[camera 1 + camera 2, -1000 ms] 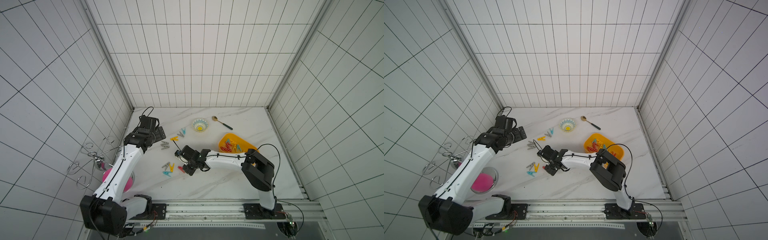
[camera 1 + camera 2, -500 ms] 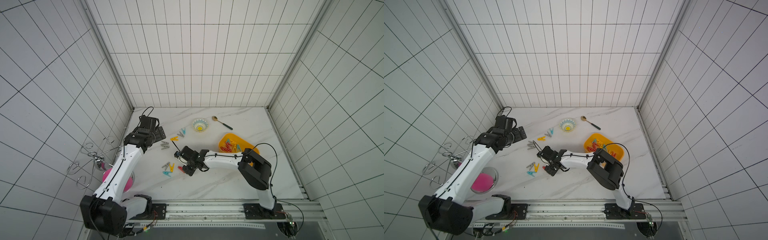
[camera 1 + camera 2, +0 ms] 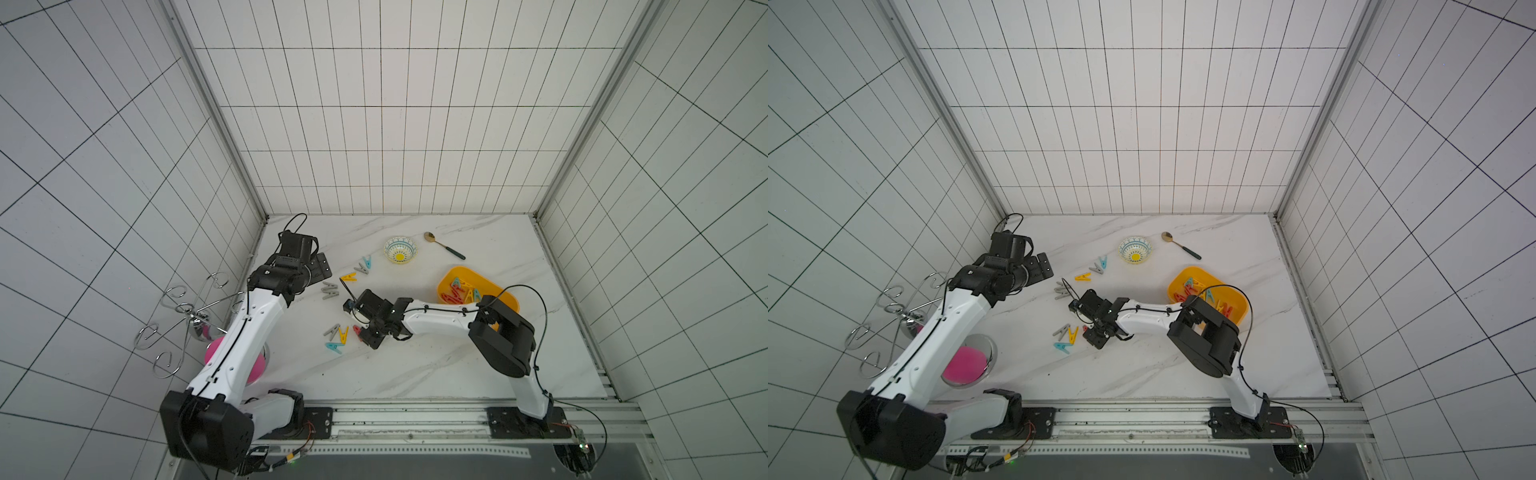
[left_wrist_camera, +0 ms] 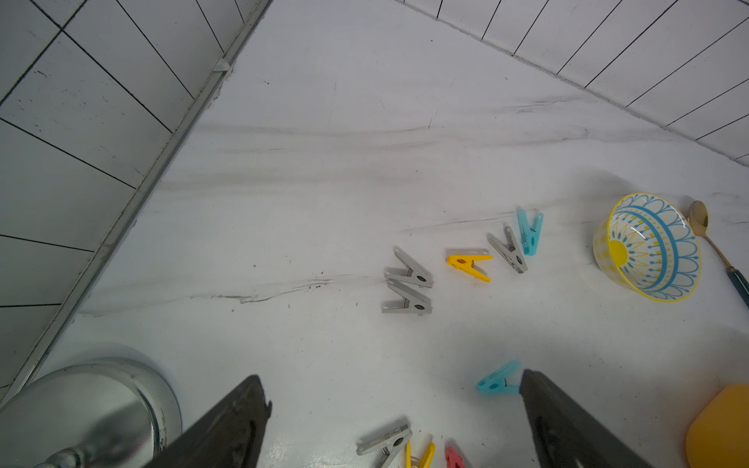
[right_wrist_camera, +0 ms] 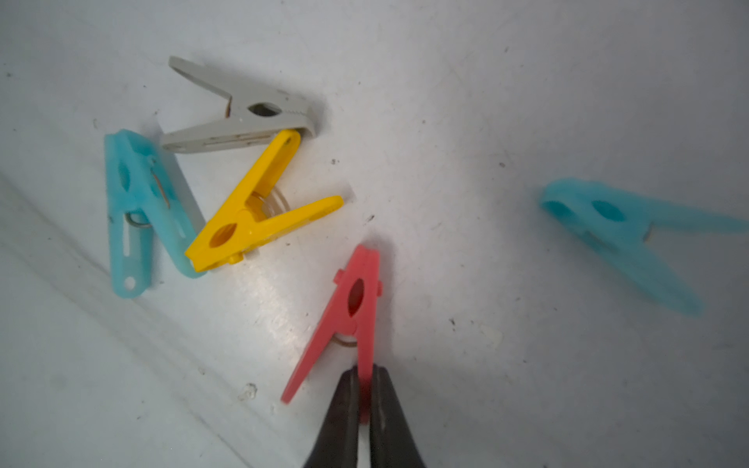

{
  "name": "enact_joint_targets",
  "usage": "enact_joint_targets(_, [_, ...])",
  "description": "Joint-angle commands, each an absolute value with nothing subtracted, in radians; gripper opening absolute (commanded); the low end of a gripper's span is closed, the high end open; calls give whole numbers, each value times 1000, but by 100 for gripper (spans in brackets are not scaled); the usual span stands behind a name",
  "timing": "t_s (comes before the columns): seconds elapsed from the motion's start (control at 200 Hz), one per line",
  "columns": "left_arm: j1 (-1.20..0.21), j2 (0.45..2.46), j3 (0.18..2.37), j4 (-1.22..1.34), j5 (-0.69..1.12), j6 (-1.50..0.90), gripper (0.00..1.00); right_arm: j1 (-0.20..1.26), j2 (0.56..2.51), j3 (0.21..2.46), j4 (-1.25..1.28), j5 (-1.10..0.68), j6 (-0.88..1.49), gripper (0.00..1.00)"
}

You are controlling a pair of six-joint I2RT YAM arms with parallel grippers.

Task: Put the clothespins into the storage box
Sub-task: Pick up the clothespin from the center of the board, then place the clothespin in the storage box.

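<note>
My right gripper (image 5: 364,370) is shut on one leg of a red clothespin (image 5: 352,300) that lies on the marble table; both top views show the clothespin (image 3: 356,330) at the gripper's tip. Just beyond it lie a yellow clothespin (image 5: 259,210), a grey one (image 5: 243,113) and a teal one (image 5: 133,202). Another teal clothespin (image 5: 616,231) lies apart. The yellow storage box (image 3: 451,274) at the right holds several clothespins (image 3: 461,291). My left gripper (image 4: 392,379) hangs open and empty near the back left, above two grey clothespins (image 4: 407,283).
A yellow clothespin (image 3: 348,277) and a grey-and-teal pair (image 3: 364,266) lie near a patterned bowl (image 3: 400,249) and a gold spoon (image 3: 444,245). A chrome hook stand (image 3: 187,316) and a pink-filled metal dish (image 3: 967,361) sit at the left edge.
My right gripper has closed on the red clothespin's leg, and its elbow has drifted slightly left. The left arm has not moved.
</note>
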State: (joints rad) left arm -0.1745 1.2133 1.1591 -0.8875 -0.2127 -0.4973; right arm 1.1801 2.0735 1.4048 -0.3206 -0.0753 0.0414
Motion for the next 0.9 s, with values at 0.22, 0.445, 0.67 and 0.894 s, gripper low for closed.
enact_joint_targets(0.22, [-167, 1228, 1147, -867, -222, -492, 98, 1119, 1838, 1210, -256, -62, 132, 3])
enact_joint_targets(0.445, [-170, 1237, 1148, -858, -146, -471, 98, 943, 1579, 1089, -337, 5, 156, 2])
enact_joint_targets(0.67, [-234, 1254, 1152, -858, -151, -473, 98, 684, 1441, 997, -423, 58, 220, 3])
enact_joint_targets(0.894, [-322, 1282, 1158, -860, -170, -498, 98, 435, 1448, 899, -460, 56, 323, 3])
